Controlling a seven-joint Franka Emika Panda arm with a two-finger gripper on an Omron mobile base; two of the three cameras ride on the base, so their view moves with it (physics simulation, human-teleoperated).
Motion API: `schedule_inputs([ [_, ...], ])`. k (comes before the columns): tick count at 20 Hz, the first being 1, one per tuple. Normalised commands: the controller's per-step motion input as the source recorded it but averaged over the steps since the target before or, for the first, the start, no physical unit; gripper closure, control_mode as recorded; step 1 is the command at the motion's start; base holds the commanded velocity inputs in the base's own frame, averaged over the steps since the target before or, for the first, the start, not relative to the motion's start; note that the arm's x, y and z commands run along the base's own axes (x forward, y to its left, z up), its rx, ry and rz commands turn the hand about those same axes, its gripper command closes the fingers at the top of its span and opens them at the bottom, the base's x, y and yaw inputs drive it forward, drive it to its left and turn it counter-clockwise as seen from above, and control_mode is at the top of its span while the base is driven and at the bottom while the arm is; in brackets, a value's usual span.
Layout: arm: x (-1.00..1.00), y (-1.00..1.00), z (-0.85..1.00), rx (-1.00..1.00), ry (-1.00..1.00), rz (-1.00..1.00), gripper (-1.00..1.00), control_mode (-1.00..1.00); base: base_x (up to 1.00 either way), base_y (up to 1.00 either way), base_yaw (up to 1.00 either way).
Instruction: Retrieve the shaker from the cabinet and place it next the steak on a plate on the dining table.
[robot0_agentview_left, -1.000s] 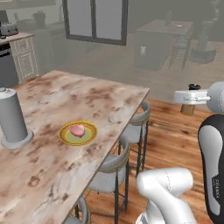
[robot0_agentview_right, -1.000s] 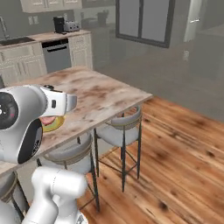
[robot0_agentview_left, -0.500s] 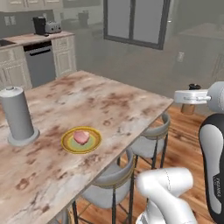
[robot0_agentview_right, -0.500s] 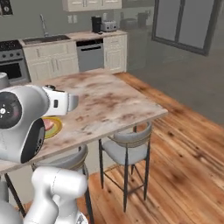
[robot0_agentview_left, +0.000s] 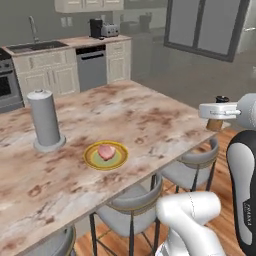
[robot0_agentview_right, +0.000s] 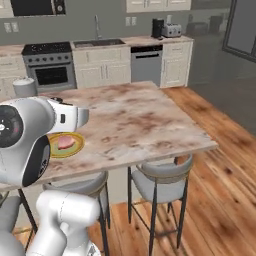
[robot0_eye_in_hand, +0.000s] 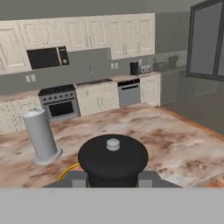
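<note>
- Hand view puts the small tan-brown wooden shaker with its dark round cap (robot0_eye_in_hand: 113, 158) right at the bottom, the cap seen from above between the two dark finger tips of the two-finger gripper (robot0_eye_in_hand: 113, 178); the jaws are closed on the shaker's body just under the cap.
- By its looks the shaker should be light, rigid and smooth-sided, so it could slip or twist if the grip loosens. The hold low under the wider cap seems sound, since the cap would catch on the jaws. It should go down upright, as a short narrow thing tips easily.
- Left base view shows the shaker held in the air off the near right edge of the large pink-brown marbled dining table (robot0_agentview_left: 150, 120), above the grey padded stools (robot0_agentview_left: 187, 170).
- Farther in, the small round yellow-green plate with a golden-yellow rim (robot0_agentview_left: 120, 159) lies on the table top, well apart from the shaker, with the small pinkish-red steak (robot0_agentview_left: 105, 151) on it.
- Beyond the plate stands the tall grey cylinder with a knob top (robot0_agentview_left: 45, 119), near the plate but not touching it.
- Farthest back is the cream kitchen counter with sink and dishwasher (robot0_agentview_left: 70, 45).
- Against the earlier frames the whole picture has swung: the base has turned, bringing the counter wall into sight where the window stood. The things on the table show no sign of having moved, and the grip looks the same.
</note>
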Motion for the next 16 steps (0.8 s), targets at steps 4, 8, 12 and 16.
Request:
schedule_inputs([
  [4,0.00,0.00,0.00,0.00,0.00,0.00,1.00,1.00,0.89,-0.12,0.44],
  [8,0.00,0.00,0.00,0.00,0.00,0.00,1.00,1.00,0.91,-0.14,0.45],
  [12,0.00,0.00,0.00,0.00,0.00,0.00,1.00,1.00,0.88,-0.16,0.45],
  [16,0.00,0.00,0.00,0.00,0.00,0.00,1.00,1.00,0.77,-0.20,0.45],
])
